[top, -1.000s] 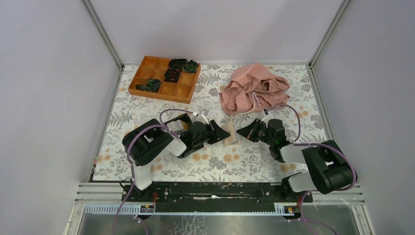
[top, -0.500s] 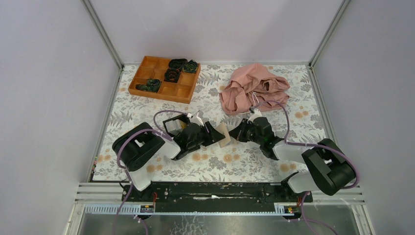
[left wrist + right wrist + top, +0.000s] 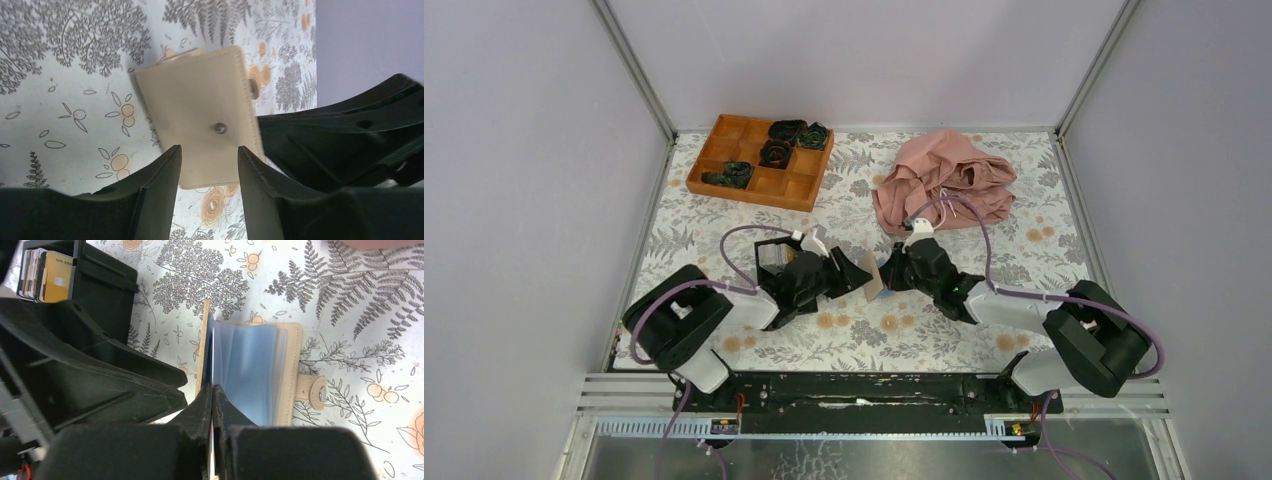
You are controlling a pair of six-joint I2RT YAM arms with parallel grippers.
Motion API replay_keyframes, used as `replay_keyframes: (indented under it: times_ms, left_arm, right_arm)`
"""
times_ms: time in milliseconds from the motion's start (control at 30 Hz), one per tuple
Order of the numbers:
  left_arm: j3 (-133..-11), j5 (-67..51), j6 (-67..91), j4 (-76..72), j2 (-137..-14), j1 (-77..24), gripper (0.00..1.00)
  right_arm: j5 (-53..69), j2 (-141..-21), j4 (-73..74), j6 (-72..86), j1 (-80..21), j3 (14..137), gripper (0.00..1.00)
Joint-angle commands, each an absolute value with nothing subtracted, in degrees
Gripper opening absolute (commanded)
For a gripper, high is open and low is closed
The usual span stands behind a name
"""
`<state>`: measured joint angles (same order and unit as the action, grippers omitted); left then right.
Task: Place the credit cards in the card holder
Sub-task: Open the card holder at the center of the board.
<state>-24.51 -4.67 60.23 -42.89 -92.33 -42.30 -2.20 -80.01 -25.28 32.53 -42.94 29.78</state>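
Tan card holder (image 3: 289, 371) lay open on desk (image 3: 724, 215) between arms, one flap tilted up. Left fingers (image 3: 161, 176) apart at flap's tan back. Right fingers (image 3: 199, 407) pinched together on thin pale card (image 3: 213, 452), tips at blue slots.

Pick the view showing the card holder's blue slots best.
Right wrist: the card holder is open, blue slots facing it. Left wrist shows only its tan back; top shows a small tan sliver.

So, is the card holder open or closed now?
Open. In the right wrist view the card holder shows its blue sleeves fanned out, and its snap strap lies unfastened.
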Motion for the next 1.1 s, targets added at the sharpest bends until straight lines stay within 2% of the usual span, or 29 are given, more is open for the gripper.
replay_keyframes:
  times_ms: [0,500,833,1067]
  left_arm:
    - [-23.9,-0.7,57.4,-38.3,-86.5,-42.0,0.53]
    - [-23.1,9.9,54.8,-26.3,-69.4,-41.9,0.54]
    - [-26.5,15.2,53.6,-17.2,-67.0,-41.9,0.54]
    - [-29.9,16.3,51.8,-13.8,-68.2,-41.6,0.54]
  right_arm:
    - [-9.4,-81.9,-22.1,28.6,-46.5,34.7,0.00]
    - [-30.3,-90.8,-10.1,24.3,-59.3,47.4,0.00]
    - [-41.8,-98.4,-3.7,24.0,-65.8,54.2,0.00]
    - [-44.6,-101.2,-2.9,23.9,-68.1,55.2,0.00]
